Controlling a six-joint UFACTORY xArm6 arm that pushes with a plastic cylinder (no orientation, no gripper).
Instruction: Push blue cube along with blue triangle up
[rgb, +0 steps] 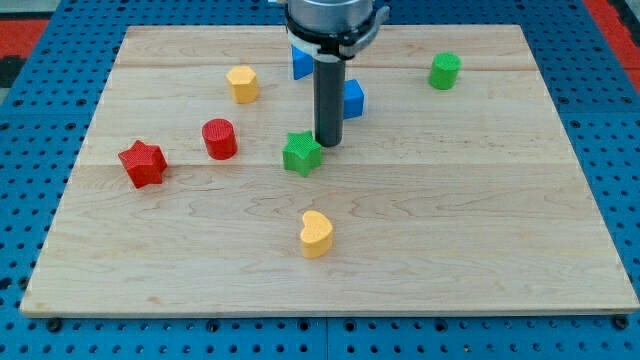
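On the wooden board (480, 250), going from the view's left, a red star (142, 163) lies near the left edge, a red cylinder (219, 138) sits just to its right, and a yellow block (242, 84) lies above that toward the view's top. Around the middle, a green star (301, 153) touches or nearly touches my tip (328, 143), a yellow heart (316, 234) lies well below, the blue triangle (299, 62) peeks out behind the rod near the top, and the blue cube (353, 98) sits just right of the rod, above my tip. A green cylinder (445, 71) stands well apart at the upper right; the arm carries a plain rod with no jaws.
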